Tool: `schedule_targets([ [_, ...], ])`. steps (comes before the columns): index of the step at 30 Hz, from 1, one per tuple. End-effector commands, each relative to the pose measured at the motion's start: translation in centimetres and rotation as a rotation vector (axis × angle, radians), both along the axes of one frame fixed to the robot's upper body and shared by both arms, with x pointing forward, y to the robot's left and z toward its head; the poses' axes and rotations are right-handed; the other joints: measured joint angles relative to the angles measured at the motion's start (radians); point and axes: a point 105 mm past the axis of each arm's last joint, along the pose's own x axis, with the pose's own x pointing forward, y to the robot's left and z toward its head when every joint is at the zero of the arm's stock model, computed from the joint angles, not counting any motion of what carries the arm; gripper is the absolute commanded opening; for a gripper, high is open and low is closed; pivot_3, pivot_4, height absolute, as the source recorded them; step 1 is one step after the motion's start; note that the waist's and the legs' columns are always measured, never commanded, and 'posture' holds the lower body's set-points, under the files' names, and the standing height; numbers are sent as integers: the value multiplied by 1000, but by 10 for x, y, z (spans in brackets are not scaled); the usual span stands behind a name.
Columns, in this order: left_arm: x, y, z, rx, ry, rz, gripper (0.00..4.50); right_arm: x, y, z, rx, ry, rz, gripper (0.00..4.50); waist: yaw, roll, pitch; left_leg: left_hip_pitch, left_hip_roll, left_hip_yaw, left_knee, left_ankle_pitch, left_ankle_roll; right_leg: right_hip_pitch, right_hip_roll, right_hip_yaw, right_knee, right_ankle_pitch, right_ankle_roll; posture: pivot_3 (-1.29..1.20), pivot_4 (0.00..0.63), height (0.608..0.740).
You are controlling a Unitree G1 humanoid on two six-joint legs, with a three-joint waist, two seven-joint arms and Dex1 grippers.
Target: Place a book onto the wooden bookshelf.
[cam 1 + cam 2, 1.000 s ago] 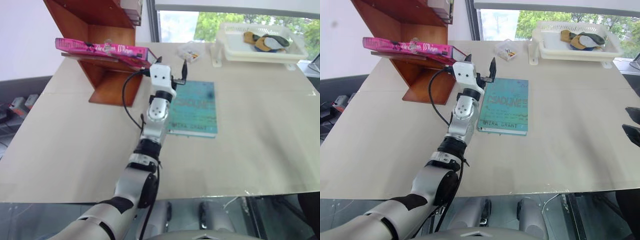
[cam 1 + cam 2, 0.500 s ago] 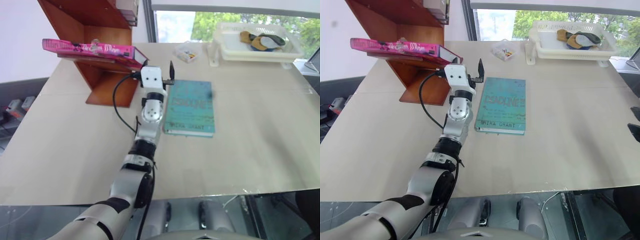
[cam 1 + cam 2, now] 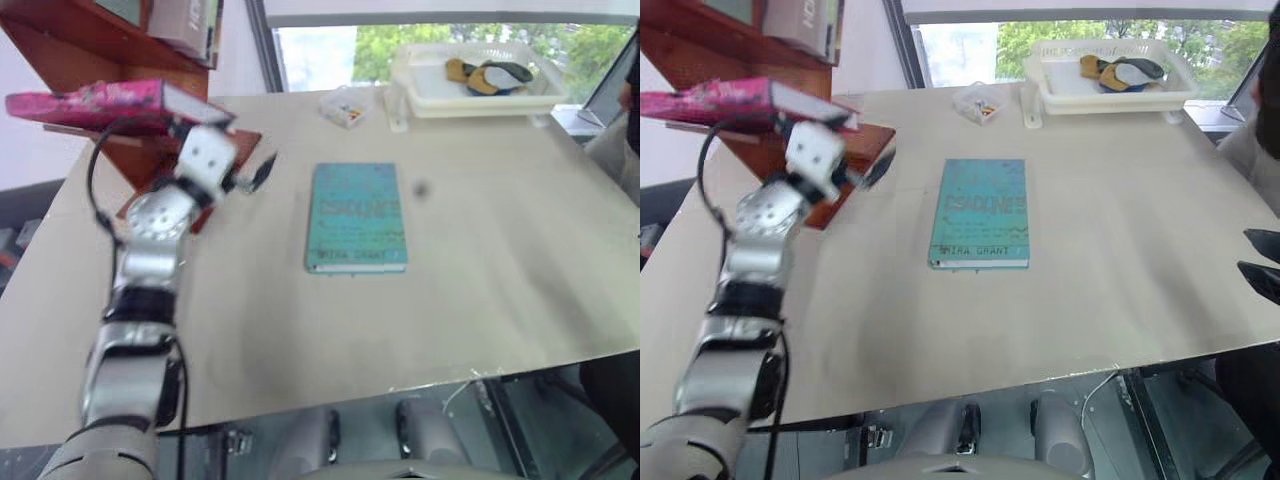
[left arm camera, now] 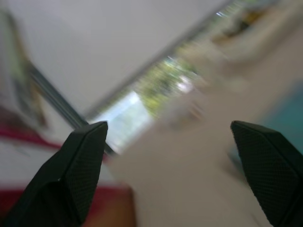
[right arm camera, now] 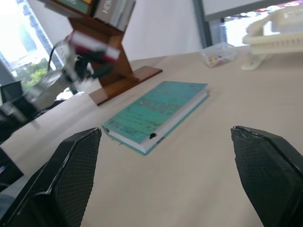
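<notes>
A teal-green book [image 3: 979,212] lies flat and face up near the middle of the pale beige surface [image 3: 1120,290], its spine edge toward the left side. Toward the far edge, a small clear plastic box [image 3: 979,100] holds tiny coloured bits. Just beside it stands a white slatted plastic basket [image 3: 1110,82] raised on short legs, with dark and tan items [image 3: 1120,68] lying inside. Behind them a window [image 3: 330,50] shows green foliage. A person's sleeve [image 3: 1252,150] shows at the edge.
</notes>
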Motion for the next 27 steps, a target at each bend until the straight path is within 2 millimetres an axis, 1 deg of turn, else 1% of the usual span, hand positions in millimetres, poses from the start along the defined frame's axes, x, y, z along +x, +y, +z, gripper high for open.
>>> schedule_targets([
  [1, -17, -11, 6, 2, 9, -73, 4479, 5, 5, 9, -27, -40, 40, 4500, 11, -7, 4, 0, 0, 0, 1, 0, 0, 0, -1, 0, 0, 0, 0, 0, 150, 740],
  [3, -22, -22, 2, -50, 36, -98, 4479, 8, 6, 8, -27, -41, 50, 4500, 39, -11, 6, -3, 0, -3, 5, 0, 0, 0, -3, -3, 0, 0, 0, 0, 150, 740],
  [5, -27, -33, -1, -73, 62, -138, 4479, 11, 7, 8, -27, -44, 58, 4500, 60, -11, 6, -6, -1, -7, 8, 0, -1, 0, -6, -7, -1, 1, 0, 0, 150, 740],
  [8, -35, -32, -2, -99, 113, -157, 4479, 12, 8, 9, -31, -46, 68, 4500, 67, -10, 5, -9, -5, -10, 9, 0, -1, 0, -11, -7, -2, 1, 0, 0, 150, 740],
  [10, -41, -16, 1, -161, 158, -131, 4479, 10, 7, 10, -33, -45, 72, 4500, 60, -9, 5, -13, -5, -11, 7, 0, -1, -3, -11, -7, -2, 1, 0, 0, 150, 740],
  [12, -53, -2, -1, -180, 219, -125, 4479, 8, 6, 10, -38, -40, 75, 4500, 56, -9, 4, -17, -5, -11, 4, 0, -1, -9, -10, -6, -2, 0, -1, 0, 150, 740],
  [15, -71, 12, -2, -201, 297, -120, 4479, 6, 5, 10, -46, -33, 80, 4500, 48, -8, 4, -19, -3, -10, 1, 0, -2, -14, -8, -5, -2, -1, -3, 0, 150, 740],
  [16, -79, 17, -1, -220, 327, -121, 4479, 6, 5, 10, -52, -30, 81, 4500, 46, -7, 4, -19, -3, -10, 0, 0, -2, -14, -8, -5, -2, -1, -3, 0, 150, 740],
  [18, -103, 27, -2, -239, 416, -136, 4479, 5, 2, 8, -69, -22, 79, 4500, 44, -7, 4, -19, -3, -10, 0, 0, -2, -14, -8, -5, -2, -1, -3, 0, 150, 740],
  [21, -126, 33, -1, -231, 475, -139, 4479, 7, -3, 2, -98, 11, 68, 4500, 39, -7, 4, -18, -4, -8, 0, 0, -2, -13, -10, -4, -2, -1, -3, 0, 150, 740],
  [23, -133, 37, 6, -252, 468, -119, 4479, 8, -5, -2, -108, 27, 67, 4500, 43, -7, 4, -15, -4, -8, 1, 0, -2, -10, -11, -4, -2, -4, -8, 0, 150, 740],
  [27, -141, 40, 15, -280, 458, -105, 4479, 11, -4, -10, -133, 52, 89, 4500, 50, -6, 3, -14, -3, -9, 3, 0, -4, -9, -11, -6, -1, -4, -8, 0, 150, 740],
])
